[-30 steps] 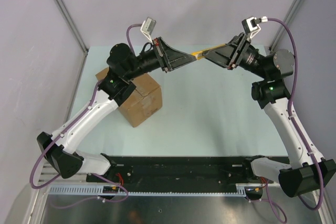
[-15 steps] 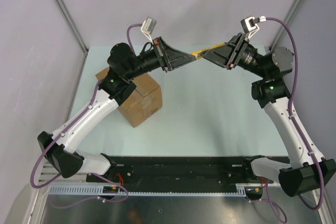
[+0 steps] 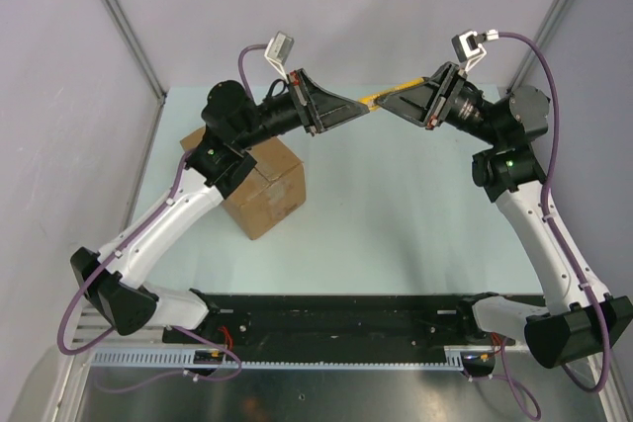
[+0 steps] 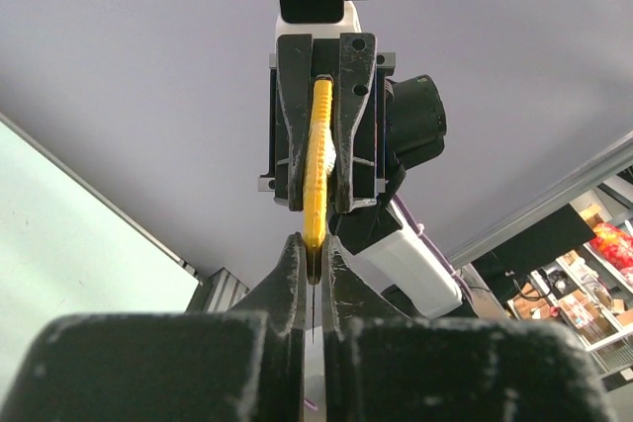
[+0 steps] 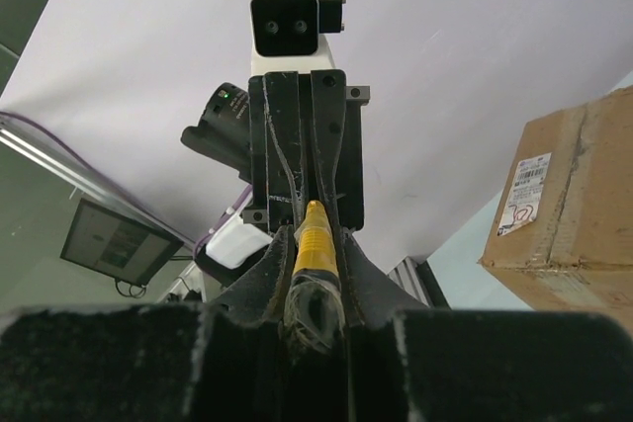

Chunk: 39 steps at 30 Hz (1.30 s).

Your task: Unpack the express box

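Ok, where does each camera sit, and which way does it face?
Top external: above and behind the bases, looking down at the table; left arm and right arm whole, the left partly covering the express box.
Left wrist: behind the left gripper, facing the right gripper; own fingers at bottom.
Right wrist: behind the right gripper, facing the left gripper, express box at right; own fingers at bottom.
Shared: all show the utility knife between both grippers.
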Tool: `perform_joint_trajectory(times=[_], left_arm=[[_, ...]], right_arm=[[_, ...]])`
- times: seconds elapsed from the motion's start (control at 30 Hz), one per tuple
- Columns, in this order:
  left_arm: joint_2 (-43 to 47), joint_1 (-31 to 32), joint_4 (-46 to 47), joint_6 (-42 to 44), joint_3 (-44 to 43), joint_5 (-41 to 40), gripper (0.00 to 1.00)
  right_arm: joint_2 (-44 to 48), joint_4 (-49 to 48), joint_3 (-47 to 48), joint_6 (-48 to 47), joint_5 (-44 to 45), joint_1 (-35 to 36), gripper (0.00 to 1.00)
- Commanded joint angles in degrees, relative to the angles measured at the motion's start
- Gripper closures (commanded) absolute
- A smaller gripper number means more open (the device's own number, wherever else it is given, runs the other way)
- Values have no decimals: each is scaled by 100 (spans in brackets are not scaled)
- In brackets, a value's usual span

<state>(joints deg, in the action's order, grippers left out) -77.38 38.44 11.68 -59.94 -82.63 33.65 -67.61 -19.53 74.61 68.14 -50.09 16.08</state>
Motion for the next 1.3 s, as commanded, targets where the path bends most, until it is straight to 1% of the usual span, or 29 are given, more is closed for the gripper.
perform_joint_trajectory(times=[0.0, 0.07, 0.1, 0.13, 0.17, 0.2, 0.3, 0.33, 0.47, 0.5, 0.57, 0.6, 0.7, 0.77, 0.83, 0.87, 0.9, 0.93, 0.97, 1.0, 1.03, 1.07, 1.1, 1.17, 1.2, 1.27], left_arm=[[118, 6, 45, 158, -51, 89, 100], [110, -3, 45, 185, -69, 142, 100], [118, -11, 45, 211, -78, 159, 100], [127, -12, 45, 220, -78, 168, 100], [136, -29, 45, 229, -78, 177, 100], [145, -29, 45, 246, -69, 186, 100], [171, -38, 45, 272, -43, 221, 100], [171, -38, 45, 281, -43, 230, 100], [180, -55, 45, 290, -25, 239, 100], [180, -55, 45, 299, -16, 256, 100], [197, -64, 45, 299, 1, 256, 100], [215, -73, 19, 308, 62, 195, 100], [198, -82, 18, 325, 89, 203, 100], [180, -91, 18, 317, 89, 230, 100], [154, -91, 18, 325, 72, 239, 100], [145, -99, 18, 334, 72, 239, 100], [127, -99, 18, 378, 54, 239, 100], [127, -99, 18, 448, 19, 273, 95], [145, -91, 10, 518, -16, 256, 60], [171, -143, 1, 632, -16, 239, 41], [232, -187, 1, 685, -8, 213, 27], [267, -239, -8, 729, 27, 204, 11], [303, -414, -8, 791, 54, 203, 6], [487, -643, -17, 844, 202, 273, 0], [548, -940, -17, 922, 264, 309, 0], [793, -1284, -69, 993, 509, 379, 0]], right_arm=[[47, -60, 265, -152, -19, 98, 100], [55, -69, 265, -143, -45, 106, 99], [55, -69, 265, -134, -71, 98, 77], [47, -86, 265, -126, -80, 98, 67], [55, -86, 265, -108, -80, 89, 61], [73, -130, 265, -99, -80, 89, 51], [91, -226, 265, -73, -54, 89, 45], [91, -253, 265, -47, -63, 80, 44], [64, -315, 265, 6, -63, 89, 46], [64, -323, 265, 15, -54, 80, 49], [64, -332, 265, 15, -36, 80, 51], [55, -384, 265, 50, -45, 97, 56], [55, -385, 265, 33, -45, 97, 63], [64, -350, 265, 15, -45, 98, 66], [64, -332, 273, -2, -45, 115, 84], [73, -297, 265, -63, -36, 124, 99], [82, -271, 265, -125, -28, 133, 100], [90, -236, 265, -186, -2, 141, 100], [134, -122, 265, -309, 51, 141, 100], [134, -52, 265, -362, 69, 141, 100], [152, 19, 265, -415, 95, 124, 100], [152, 150, 265, -494, 139, 98, 100], [135, 212, 265, -547, 157, 71, 100], [143, 414, 265, -652, 236, -7, 100], [143, 502, 265, -801, 271, -34, 100], [161, 826, 265, -1029, 385, -96, 100]])
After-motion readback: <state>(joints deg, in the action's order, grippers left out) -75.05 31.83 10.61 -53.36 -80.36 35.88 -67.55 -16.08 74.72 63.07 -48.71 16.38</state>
